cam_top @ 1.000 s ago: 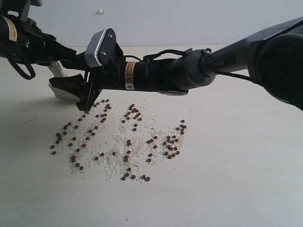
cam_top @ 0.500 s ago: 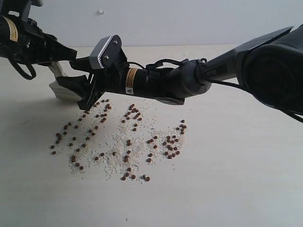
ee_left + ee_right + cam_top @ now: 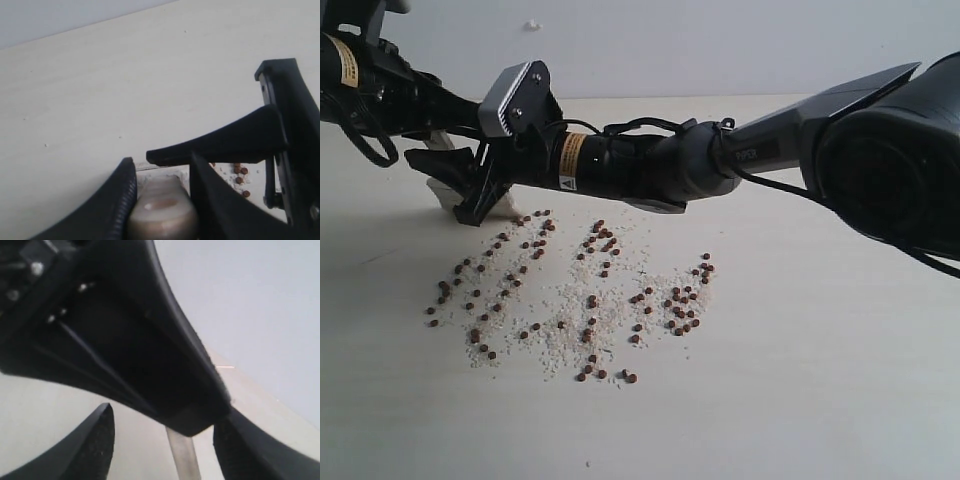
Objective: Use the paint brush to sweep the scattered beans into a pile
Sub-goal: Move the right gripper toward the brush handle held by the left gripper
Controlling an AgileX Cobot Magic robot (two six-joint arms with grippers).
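Observation:
Reddish-brown beans [image 3: 591, 300] lie scattered with fine white grains in loose patches across the table's middle; no gathered pile shows. The paint brush [image 3: 440, 193] stands at the far left, its whitish bristles on the table. My left gripper [image 3: 161, 165] is shut on the brush's pale handle end [image 3: 160, 210], and in the exterior view it [image 3: 438, 125] comes in from the top left. My right gripper [image 3: 460, 190] reaches across from the right and stands open around the brush. The right wrist view shows its fingers [image 3: 95, 440] apart, with a pale strip of brush [image 3: 182, 455] between them.
The right arm [image 3: 650, 165] stretches low over the far edge of the bean patch. A few beans [image 3: 240, 172] lie just beside the brush. The pale table [image 3: 800, 400] runs on to the right and front. A grey wall [image 3: 720, 40] stands behind.
My right gripper has moved left and slightly up, from the bean patch's edge to the brush. The left arm and the beans have stayed put.

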